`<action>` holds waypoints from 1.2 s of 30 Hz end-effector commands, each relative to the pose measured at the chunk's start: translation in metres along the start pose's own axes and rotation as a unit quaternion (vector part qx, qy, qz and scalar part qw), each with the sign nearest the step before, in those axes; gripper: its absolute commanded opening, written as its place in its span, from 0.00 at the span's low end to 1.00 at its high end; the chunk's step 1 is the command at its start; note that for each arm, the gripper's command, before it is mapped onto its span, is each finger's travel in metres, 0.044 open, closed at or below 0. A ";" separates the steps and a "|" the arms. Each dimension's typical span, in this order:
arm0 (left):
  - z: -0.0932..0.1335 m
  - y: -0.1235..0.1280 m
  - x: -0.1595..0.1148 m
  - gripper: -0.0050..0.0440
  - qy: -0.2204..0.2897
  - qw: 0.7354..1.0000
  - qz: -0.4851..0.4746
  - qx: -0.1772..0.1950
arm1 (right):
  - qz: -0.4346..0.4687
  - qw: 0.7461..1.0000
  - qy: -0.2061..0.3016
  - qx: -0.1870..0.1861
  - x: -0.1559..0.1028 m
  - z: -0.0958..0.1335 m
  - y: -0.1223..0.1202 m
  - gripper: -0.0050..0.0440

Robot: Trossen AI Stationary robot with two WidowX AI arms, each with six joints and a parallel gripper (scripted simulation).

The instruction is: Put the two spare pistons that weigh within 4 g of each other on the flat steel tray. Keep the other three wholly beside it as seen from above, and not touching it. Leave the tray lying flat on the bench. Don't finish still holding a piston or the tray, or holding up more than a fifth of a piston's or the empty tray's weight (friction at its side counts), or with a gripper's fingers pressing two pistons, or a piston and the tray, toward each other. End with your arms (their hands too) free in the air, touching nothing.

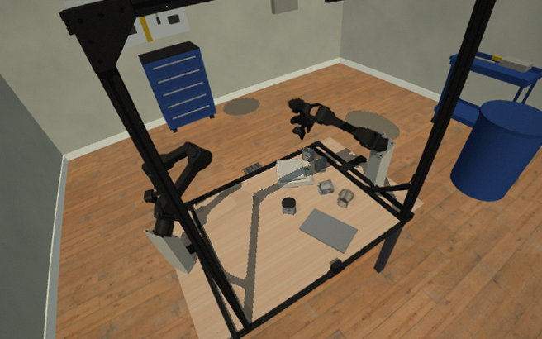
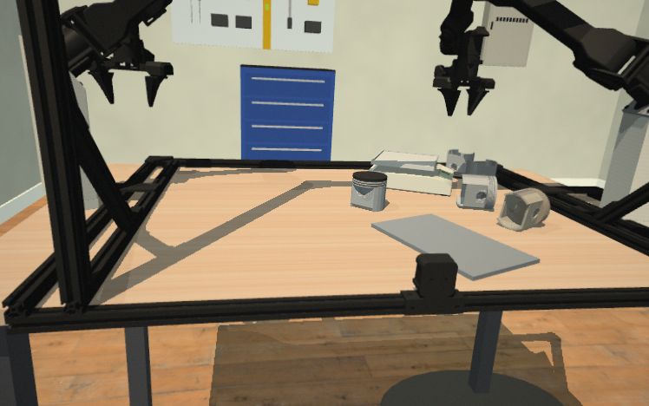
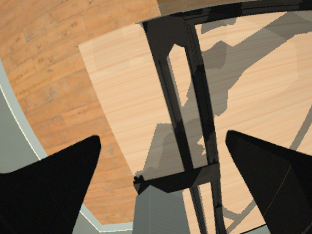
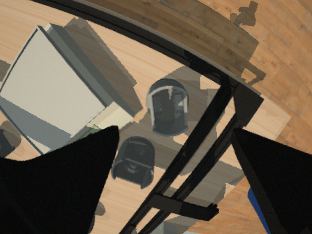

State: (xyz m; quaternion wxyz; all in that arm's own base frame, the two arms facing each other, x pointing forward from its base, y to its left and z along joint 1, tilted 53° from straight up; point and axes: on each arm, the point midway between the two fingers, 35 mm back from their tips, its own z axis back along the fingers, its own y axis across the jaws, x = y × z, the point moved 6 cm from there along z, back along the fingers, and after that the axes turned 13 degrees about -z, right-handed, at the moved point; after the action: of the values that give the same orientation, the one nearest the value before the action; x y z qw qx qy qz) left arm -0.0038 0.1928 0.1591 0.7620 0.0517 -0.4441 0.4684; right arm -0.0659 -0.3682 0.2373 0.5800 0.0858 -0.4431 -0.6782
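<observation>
Bench [image 1: 264,291] [image 2: 267,268]: scale [image 1: 294,174] [image 2: 412,179] [image 4: 50,75] at back, nr R side. Flat steel tray [image 1: 328,230] [image 2: 455,246] nr front, lying flat. 5 pistons: dark-topped piston [image 1: 288,205] [image 2: 368,191] upright btwn scale & tray; other 4 beside scale/tray, none on tray. L gripper [image 2: 131,104] [image 3: 163,137] wide, empty, in air; R gripper [image 2: 459,115] [image 4: 176,129] likewise, above bench's far edge.

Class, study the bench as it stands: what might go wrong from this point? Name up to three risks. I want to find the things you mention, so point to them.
1. The pale piston [image 1: 345,197] [image 2: 523,209] lies on its side near the tray [image 1: 328,230] [image 2: 455,245]; it might roll if nudged.
2. Two pistons stand close together beyond the scale [image 1: 291,173] [image 2: 411,178] [image 4: 52,82], so fingers reaching for one may knock the other.
3. The tray has no visible raised rim, so a piston set near its edge might slip off.
</observation>
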 end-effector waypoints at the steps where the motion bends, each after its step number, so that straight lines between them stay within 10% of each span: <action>1: 0.000 0.000 0.000 1.00 -0.001 1.000 0.000 -0.001 | 0.030 1.000 0.000 0.000 -0.011 0.002 0.013 0.87; 36: 0.000 0.000 0.000 1.00 -0.001 1.000 0.000 -0.001 | 0.169 0.986 0.002 -0.001 -0.147 0.006 0.081 0.87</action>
State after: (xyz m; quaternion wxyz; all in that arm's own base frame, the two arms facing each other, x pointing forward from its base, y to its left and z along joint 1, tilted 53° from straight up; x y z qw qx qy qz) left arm -0.0038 0.1928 0.1591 0.7620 0.0517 -0.4441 0.4684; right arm 0.0273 -0.2455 0.2430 0.6800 0.0181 -0.4497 -0.5789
